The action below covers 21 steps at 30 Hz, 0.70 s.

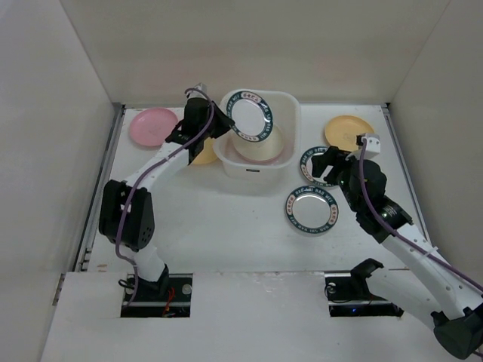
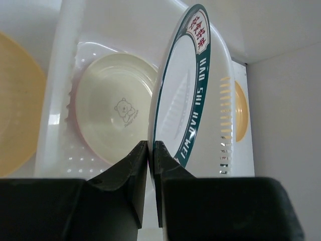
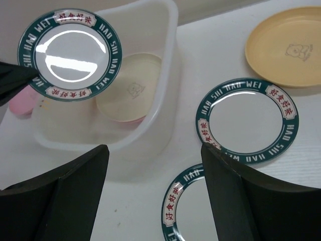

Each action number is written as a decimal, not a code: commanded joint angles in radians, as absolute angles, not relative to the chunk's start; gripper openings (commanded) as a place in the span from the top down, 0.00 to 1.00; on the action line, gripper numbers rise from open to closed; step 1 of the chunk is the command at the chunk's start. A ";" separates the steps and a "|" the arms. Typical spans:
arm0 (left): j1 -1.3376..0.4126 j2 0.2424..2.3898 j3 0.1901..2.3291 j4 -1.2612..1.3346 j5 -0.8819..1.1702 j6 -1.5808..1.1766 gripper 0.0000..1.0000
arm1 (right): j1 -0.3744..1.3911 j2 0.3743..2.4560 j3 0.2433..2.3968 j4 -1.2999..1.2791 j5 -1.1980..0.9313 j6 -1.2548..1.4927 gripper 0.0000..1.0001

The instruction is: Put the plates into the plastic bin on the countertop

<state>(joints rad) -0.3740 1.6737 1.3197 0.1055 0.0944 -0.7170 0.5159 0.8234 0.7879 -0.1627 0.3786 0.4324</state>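
My left gripper [image 1: 219, 121] is shut on the rim of a white plate with a dark-green patterned rim [image 1: 250, 115], holding it tilted on edge above the plastic bin [image 1: 289, 102]. In the left wrist view the fingertips [image 2: 151, 145] pinch this plate [image 2: 188, 90]. In the bin a cream plate [image 1: 262, 147] lies on a pink one. My right gripper [image 1: 324, 167] is open and empty, above a second green-rimmed plate [image 3: 247, 120]. A third one [image 1: 311, 210] lies nearer the front. A pink plate [image 1: 153, 126] lies far left. A yellow-orange plate [image 1: 349, 132] lies far right.
Another yellow-orange plate [image 1: 204, 154] lies against the bin's left side, partly hidden under my left arm. White walls bound the countertop [image 1: 226, 226] on the left, back and right.
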 commanded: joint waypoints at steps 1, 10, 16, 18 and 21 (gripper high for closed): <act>-0.384 1.745 1.425 0.100 0.130 -0.672 0.92 | 0.498 0.819 0.788 -0.231 0.452 0.486 0.21; -0.413 1.957 1.540 0.005 0.124 -0.574 0.88 | 0.435 0.838 0.772 -0.302 0.457 0.535 0.21; -0.446 2.032 1.621 -0.066 0.107 -0.491 0.81 | 0.430 0.865 0.762 -0.345 0.457 0.575 0.21; -0.456 2.039 1.635 -0.086 0.088 -0.462 0.74 | 0.420 0.885 0.765 -0.385 0.456 0.597 0.22; -0.484 2.004 1.632 -0.094 0.023 -0.399 0.49 | 0.403 0.913 0.759 -0.431 0.451 0.633 0.22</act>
<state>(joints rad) -0.4572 2.0636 1.5860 -0.0826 0.0788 -0.4881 0.4191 0.8974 0.7631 -0.3695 0.4385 0.5819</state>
